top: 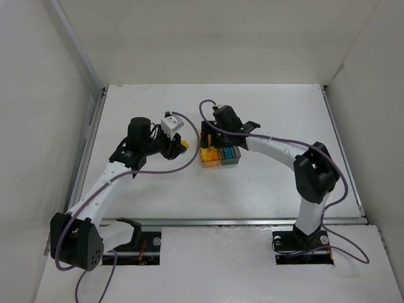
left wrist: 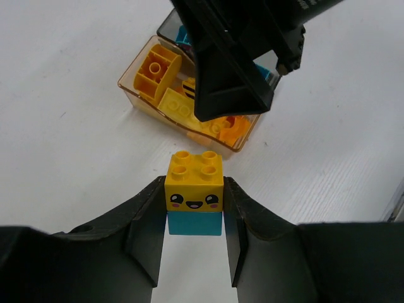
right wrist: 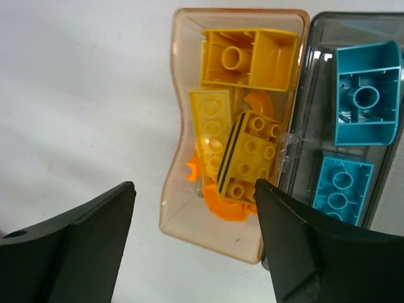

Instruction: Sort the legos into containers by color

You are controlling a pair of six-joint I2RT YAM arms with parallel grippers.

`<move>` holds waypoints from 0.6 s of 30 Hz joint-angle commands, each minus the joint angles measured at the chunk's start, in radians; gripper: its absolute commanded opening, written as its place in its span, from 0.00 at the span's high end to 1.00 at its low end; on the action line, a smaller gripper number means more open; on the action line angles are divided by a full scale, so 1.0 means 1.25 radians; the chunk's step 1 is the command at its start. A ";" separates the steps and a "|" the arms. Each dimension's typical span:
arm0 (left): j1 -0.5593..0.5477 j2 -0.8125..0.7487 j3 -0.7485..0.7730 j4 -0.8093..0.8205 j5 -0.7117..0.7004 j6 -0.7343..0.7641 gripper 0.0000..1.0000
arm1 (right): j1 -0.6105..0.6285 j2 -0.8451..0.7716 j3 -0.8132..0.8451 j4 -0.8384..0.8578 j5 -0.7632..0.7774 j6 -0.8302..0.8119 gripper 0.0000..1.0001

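surface [top: 265, 113]: amber bin [right wrist: 173, 189] of yellow and orange legos [right wrist: 249, 161] touches grey bin [right wrist: 302, 95] of teal ones, centre | right pincer [right wrist: 194, 188]: wide, above amber bin | left pincer [left wrist: 194, 189]: clamps yellow-on-teal stack [left wrist: 194, 186], left of bins | advice: split stack first, each half to its matching bin

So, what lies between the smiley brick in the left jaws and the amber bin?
Only bare table separates the smiley brick from the amber bin, in the left wrist view.
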 commanded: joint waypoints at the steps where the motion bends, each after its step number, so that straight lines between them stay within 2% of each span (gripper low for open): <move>1: 0.014 -0.030 0.003 0.099 0.020 -0.153 1.00 | 0.007 -0.091 0.002 0.033 -0.030 -0.040 0.18; 4: 0.032 -0.046 -0.006 0.175 -0.015 -0.339 1.00 | 0.024 -0.192 -0.064 0.092 -0.030 -0.040 0.17; 9: 0.032 -0.071 -0.006 0.290 -0.091 -0.589 1.00 | 0.087 -0.342 -0.163 0.180 0.107 -0.024 0.18; 12: 0.032 -0.079 0.003 0.298 -0.140 -0.692 1.00 | 0.148 -0.383 -0.201 0.218 0.139 -0.004 0.23; 13: 0.032 -0.079 0.022 0.277 -0.154 -0.710 1.00 | 0.174 -0.383 -0.209 0.268 0.139 -0.004 0.23; 18: 0.004 -0.094 0.049 0.219 -0.204 -0.742 1.00 | 0.224 -0.348 -0.158 0.297 0.169 0.036 0.23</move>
